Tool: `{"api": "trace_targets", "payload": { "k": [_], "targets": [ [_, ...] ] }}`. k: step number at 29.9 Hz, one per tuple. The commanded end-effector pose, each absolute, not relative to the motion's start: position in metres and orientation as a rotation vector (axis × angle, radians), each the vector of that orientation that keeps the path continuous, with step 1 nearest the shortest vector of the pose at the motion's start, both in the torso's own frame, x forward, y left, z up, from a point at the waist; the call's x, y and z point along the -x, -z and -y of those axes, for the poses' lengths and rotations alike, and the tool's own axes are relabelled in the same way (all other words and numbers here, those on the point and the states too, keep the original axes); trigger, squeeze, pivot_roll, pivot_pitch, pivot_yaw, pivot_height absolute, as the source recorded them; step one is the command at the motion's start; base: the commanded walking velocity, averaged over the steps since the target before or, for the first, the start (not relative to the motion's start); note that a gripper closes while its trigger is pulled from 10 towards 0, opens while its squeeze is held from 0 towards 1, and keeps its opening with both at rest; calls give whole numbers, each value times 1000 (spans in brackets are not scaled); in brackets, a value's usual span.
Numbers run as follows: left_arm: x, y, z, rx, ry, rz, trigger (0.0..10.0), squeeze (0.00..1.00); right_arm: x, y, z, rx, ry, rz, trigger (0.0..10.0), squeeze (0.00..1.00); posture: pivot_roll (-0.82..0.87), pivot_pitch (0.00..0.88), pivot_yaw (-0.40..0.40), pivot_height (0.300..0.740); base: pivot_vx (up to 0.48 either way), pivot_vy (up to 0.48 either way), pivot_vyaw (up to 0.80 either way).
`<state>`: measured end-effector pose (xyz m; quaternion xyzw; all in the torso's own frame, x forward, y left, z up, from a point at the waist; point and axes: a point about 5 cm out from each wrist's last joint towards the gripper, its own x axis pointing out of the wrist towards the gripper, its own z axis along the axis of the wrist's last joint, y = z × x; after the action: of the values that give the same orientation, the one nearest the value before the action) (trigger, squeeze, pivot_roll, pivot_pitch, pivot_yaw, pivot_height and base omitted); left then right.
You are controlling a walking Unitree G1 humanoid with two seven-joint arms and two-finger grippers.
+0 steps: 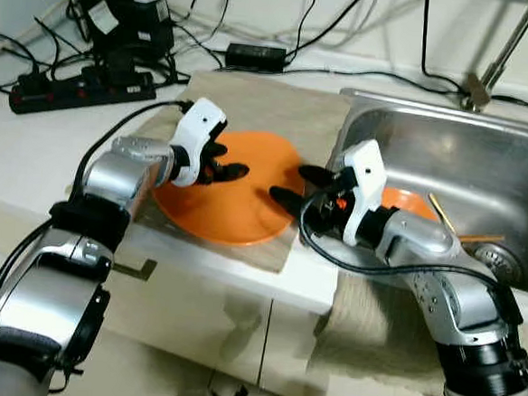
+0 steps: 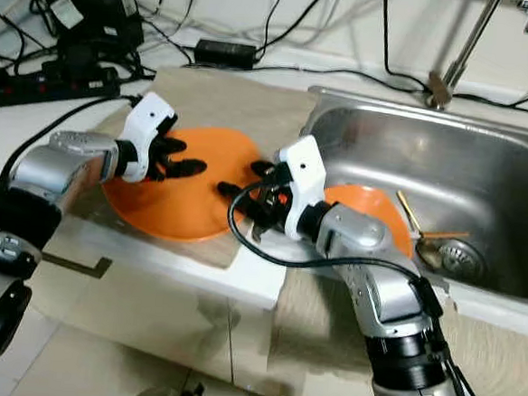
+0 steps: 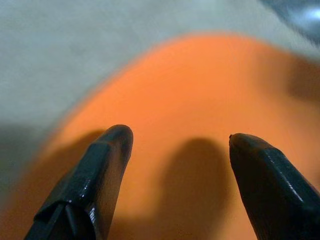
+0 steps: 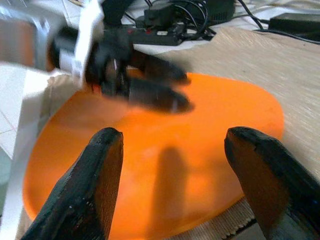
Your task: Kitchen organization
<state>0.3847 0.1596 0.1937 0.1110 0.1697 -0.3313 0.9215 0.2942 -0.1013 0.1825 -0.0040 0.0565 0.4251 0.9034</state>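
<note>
White surface (image 1: 32, 141) runs along the wall; a beige mat (image 1: 270, 108) lies flat on it, just beside the steel sink (image 1: 520, 171) set into the surface; a large orange plate (image 1: 237, 192) rests on the mat near its front edge; a black power strip (image 1: 81, 90), an adapter brick (image 1: 253, 54) and tangled cables (image 1: 40, 37) lie at the back of the surface, apart from the mat.

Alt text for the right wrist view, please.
The right gripper, fingers apart, hovers over an orange plate on a beige mat. Opposite it, the blurred left gripper reaches over the same plate, with a power strip and cables behind.
</note>
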Motion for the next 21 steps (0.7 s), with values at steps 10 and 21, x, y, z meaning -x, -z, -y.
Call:
{"api": "trace_targets", "payload": {
  "k": [10,21],
  "targets": [
    [-371,-268,-179,-253,618,-142,10000,0,-294,-183,95,7,-894,-101,10000,0,58,58,66,740,0,0,0],
    [-322,-218,-169,-154,701,-352,10000,0,-290,-177,96,0,-903,-122,10000,0,67,63,64,740,0,0,0]
  ]
}}
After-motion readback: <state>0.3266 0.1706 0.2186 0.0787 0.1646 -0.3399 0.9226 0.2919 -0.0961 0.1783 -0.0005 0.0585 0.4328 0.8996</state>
